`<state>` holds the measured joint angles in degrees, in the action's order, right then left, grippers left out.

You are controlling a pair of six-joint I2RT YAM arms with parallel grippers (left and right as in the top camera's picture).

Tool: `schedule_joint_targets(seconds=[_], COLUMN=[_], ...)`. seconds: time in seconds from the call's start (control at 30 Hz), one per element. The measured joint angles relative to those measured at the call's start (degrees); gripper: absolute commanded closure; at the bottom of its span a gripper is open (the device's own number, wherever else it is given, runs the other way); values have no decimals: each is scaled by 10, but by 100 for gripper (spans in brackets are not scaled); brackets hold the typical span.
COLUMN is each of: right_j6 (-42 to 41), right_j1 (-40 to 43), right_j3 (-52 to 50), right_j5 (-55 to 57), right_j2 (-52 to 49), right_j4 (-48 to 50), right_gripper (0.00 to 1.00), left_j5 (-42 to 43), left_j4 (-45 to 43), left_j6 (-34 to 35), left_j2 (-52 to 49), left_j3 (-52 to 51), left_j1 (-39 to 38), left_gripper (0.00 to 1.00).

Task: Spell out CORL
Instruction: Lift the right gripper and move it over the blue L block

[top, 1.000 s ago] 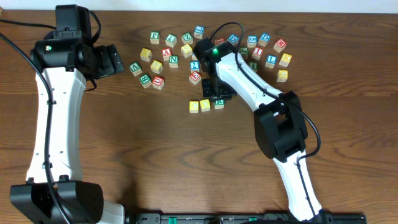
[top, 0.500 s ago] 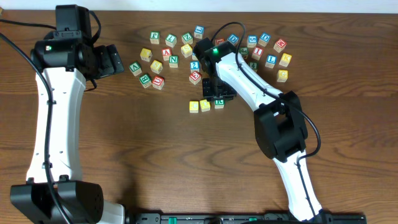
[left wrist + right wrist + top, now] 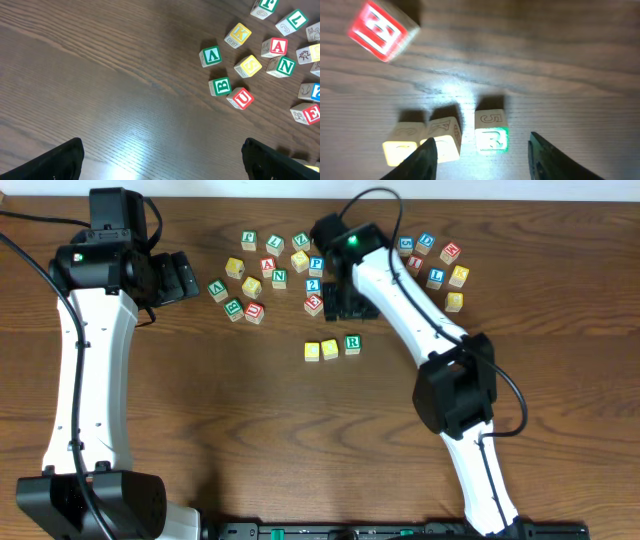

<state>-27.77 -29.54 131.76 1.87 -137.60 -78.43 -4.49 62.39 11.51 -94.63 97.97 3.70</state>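
Pulling back since a second earlier, the right gripper [image 3: 482, 141] hung above the green R block [image 3: 352, 343], fingers wide and empty. The block lay uncovered on the dark wooden table [image 3: 250, 440], two yellow blocks [image 3: 312, 351] just left of it. Well left of the R block, the left gripper [image 3: 162, 150] also gaped wide.

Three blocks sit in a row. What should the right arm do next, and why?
Probably move the open right gripper toward what looks like an L block; the row ends with the R block, so L seems missing.
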Motion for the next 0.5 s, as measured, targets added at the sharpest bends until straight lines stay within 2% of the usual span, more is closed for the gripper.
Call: schedule_joint_targets(seconds=[0.2,0.5], right_j6=[17,26], right_j1=[59,181], right_j3=[81,87], right_j5=[1,4], right_j2=[1,1], right_j4=[26,125], right_gripper=[41,40], left_j5=[0,0], left_j4=[0,0], left_j6=[0,0], left_j2=[0,0], left_j3=[0,0], left_j1=[0,0], left_gripper=[1,1])
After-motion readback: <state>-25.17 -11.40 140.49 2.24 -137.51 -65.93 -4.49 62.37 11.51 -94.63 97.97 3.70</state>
